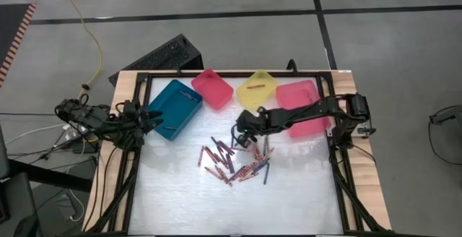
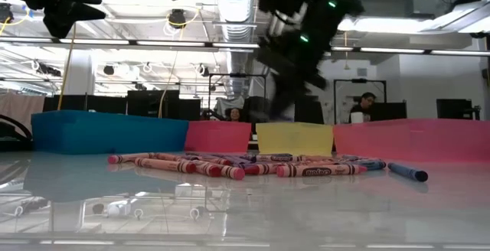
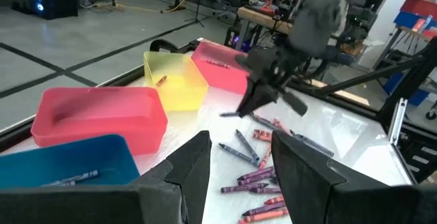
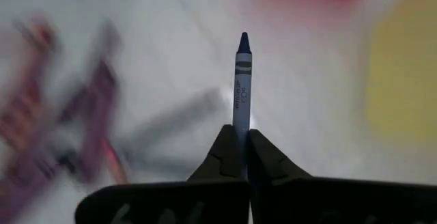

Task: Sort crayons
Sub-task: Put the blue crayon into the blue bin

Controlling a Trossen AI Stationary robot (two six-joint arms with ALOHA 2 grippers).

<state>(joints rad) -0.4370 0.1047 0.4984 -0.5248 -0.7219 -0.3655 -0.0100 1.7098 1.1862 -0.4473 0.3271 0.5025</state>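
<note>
A heap of short crayons (image 1: 234,161), mostly red and pink with some dark blue, lies on the white table top; the low view shows the same crayons (image 2: 230,167) lying flat. My right gripper (image 1: 242,132) hangs above the heap's far side, shut on one blue crayon (image 4: 242,80). My left gripper (image 3: 239,162) waits open at the table's left edge beside the teal bin (image 1: 173,108), with nothing between its fingers. My right gripper pinches the blue crayon by its blunt end (image 4: 240,123) between its two fingertips (image 4: 225,152). The crayon runs on along the fingers, its pointed tip (image 4: 244,43) away from them. The fingers slant down from the table's right, and the crayon is lifted clear of the table.
Along the far edge stand a teal bin, a pink bin (image 1: 211,89), a yellow bin (image 1: 258,90) and a larger pink bin (image 1: 303,107); single crayons lie in some. A black frame (image 1: 231,73) rims the table. People sit in the room behind (image 2: 366,102).
</note>
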